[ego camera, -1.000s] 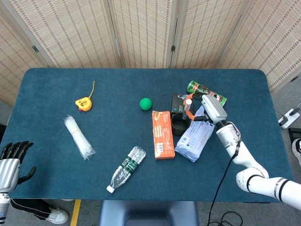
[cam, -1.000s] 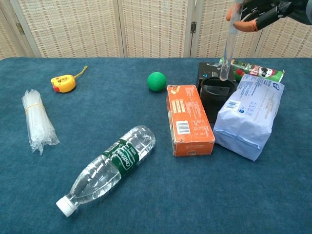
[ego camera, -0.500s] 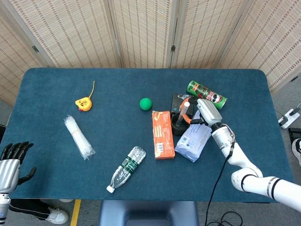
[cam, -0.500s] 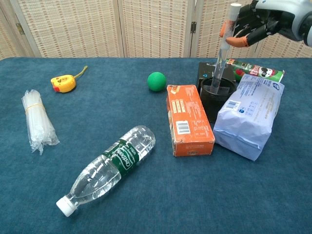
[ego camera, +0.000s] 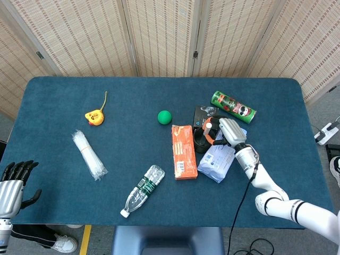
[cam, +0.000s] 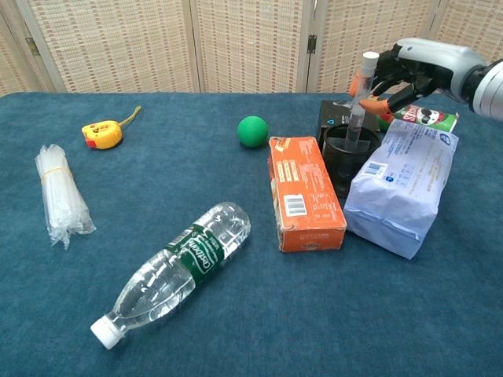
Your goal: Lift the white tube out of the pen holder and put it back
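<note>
The white tube stands nearly upright with its lower end inside the black pen holder; its capped top sticks out above the rim. My right hand pinches the tube's top between orange-tipped fingers. From the head view the right hand sits over the pen holder, with the tube just left of it. My left hand hangs off the table's near left corner, fingers apart and holding nothing.
An orange box lies left of the holder and a white-blue bag leans on its right. Behind are a black box and a green can. A green ball, water bottle, tape measure and straw bundle lie leftward.
My right hand has come down with the tube, lowering it from above the holder until its lower end is inside. The left hand has stayed put.
</note>
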Tool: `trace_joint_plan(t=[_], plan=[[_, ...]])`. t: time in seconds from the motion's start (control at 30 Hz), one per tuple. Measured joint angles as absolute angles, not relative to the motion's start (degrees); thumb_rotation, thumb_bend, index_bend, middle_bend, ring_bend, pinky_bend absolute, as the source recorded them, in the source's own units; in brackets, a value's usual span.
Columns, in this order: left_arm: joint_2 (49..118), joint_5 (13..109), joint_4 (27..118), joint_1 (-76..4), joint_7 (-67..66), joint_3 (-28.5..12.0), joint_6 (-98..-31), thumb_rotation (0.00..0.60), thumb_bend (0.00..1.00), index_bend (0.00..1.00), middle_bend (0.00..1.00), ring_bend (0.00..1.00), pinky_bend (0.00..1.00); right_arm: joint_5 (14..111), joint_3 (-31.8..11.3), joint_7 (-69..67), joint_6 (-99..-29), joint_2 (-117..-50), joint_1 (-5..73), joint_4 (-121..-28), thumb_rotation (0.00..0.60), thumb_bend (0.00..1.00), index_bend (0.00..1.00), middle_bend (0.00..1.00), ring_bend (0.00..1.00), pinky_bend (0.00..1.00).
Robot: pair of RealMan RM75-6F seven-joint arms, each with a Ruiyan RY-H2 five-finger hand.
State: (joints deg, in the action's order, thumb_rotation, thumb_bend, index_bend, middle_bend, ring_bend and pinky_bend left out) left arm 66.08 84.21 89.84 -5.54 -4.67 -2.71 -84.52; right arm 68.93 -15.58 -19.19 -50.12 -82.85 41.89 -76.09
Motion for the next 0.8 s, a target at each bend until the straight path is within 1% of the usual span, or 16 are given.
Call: trace_joint_plan(t=[0.03,0.07,0.13,0.17,0.23,0.3,0.33,0.37,0.4,0.47,0.63,0.73,0.77,0.8], plan=[[66.0,84.2,89.8,-5.5,-4.7,-2.7,-84.5,0.600,0.33,0.20,0.18,0.14,0.12,69.0,-15.5,-19.3,-50.1,-83.0,41.9,-75.9,0.600,0.44,0.47,0.35,0.17,0.16],[66.0,84.2,89.8,-5.5,-4.7,-2.7,-84.5,0.600,0.33,0.20,0.18,0.14,0.12,69.2,-15.4,-19.5,-50.0,-83.1,41.9,-75.6,0.600,0.44,0.41,0.32,0.15,0.15],[66.0,84.1,89.8,-5.4,-4.6,-2.6,-84.6,0.600,0.33,0.20,0.18,0.14,0.12,69.7,-15.1,-19.7,-49.7,-83.3,41.9,-75.0,0.600,0.44,0.35,0.28,0.12,0.14],[66.0,84.1,89.8,-5.4,-4.6,-2.6,-84.6,0.600,0.33,0.20,0.18,0.14,0.12,69.9,-15.0,-19.8,-49.7,-83.3,41.9,-75.0,0.600,0.43,0.31,0.25,0.09,0.13],[66.0,84.1,89.9,-5.4,-4.6,-2.6,-84.5,0.600,0.33,0.20,0.18,0.14,0.12,70.2,-14.8,-20.0,-49.2,-82.9,41.9,-75.1,0.600,0.39,0.21,0.21,0.06,0.11],[66.0,84.3,89.9,-5.4,-4.7,-2.6,-84.6,0.600,0.33,0.20,0.18,0.14,0.12,70.4,-14.6,-20.0,-48.6,-82.2,42.0,-75.5,0.600,0.32,0.09,0.15,0.01,0.09],[66.0,84.3,89.9,-5.4,-4.7,-2.6,-84.6,0.600,0.33,0.20,0.18,0.14,0.12,70.5,-14.6,-20.0,-48.5,-81.8,41.9,-75.8,0.600,0.30,0.06,0.13,0.01,0.09],[66.0,84.3,89.9,-5.4,-4.7,-2.7,-84.7,0.600,0.33,0.20,0.18,0.14,0.12,70.5,-14.5,-20.0,-48.4,-81.5,41.9,-76.1,0.600,0.26,0.02,0.10,0.00,0.08],[66.0,84.3,89.9,-5.4,-4.7,-2.7,-84.7,0.600,0.33,0.20,0.18,0.14,0.12,70.6,-14.5,-20.0,-48.3,-81.1,41.8,-76.5,0.600,0.22,0.00,0.06,0.00,0.07],[65.9,84.3,89.9,-5.5,-4.7,-2.8,-84.8,0.600,0.33,0.20,0.18,0.14,0.12,70.8,-14.5,-20.1,-48.5,-80.2,41.6,-77.3,0.600,0.18,0.00,0.02,0.00,0.06],[65.8,84.3,90.0,-5.6,-4.7,-2.9,-84.6,0.600,0.33,0.20,0.18,0.14,0.12,71.9,-14.6,-19.9,-51.3,-77.0,40.0,-80.1,0.600,0.17,0.00,0.00,0.00,0.05],[65.7,84.1,90.1,-5.8,-4.7,-3.1,-84.4,0.600,0.33,0.20,0.18,0.14,0.12,72.1,-14.5,-17.8,-54.4,-74.3,38.3,-82.0,0.600,0.17,0.00,0.06,0.00,0.05],[65.7,84.0,90.1,-5.8,-4.7,-3.2,-84.4,0.600,0.33,0.20,0.18,0.14,0.12,72.0,-14.5,-16.6,-55.5,-73.7,37.8,-82.5,0.600,0.19,0.00,0.10,0.01,0.05],[65.7,84.0,90.1,-5.9,-4.7,-3.2,-84.3,0.600,0.33,0.20,0.18,0.14,0.12,71.9,-14.3,-14.8,-56.8,-72.9,36.9,-83.3,0.600,0.19,0.00,0.13,0.02,0.06]])
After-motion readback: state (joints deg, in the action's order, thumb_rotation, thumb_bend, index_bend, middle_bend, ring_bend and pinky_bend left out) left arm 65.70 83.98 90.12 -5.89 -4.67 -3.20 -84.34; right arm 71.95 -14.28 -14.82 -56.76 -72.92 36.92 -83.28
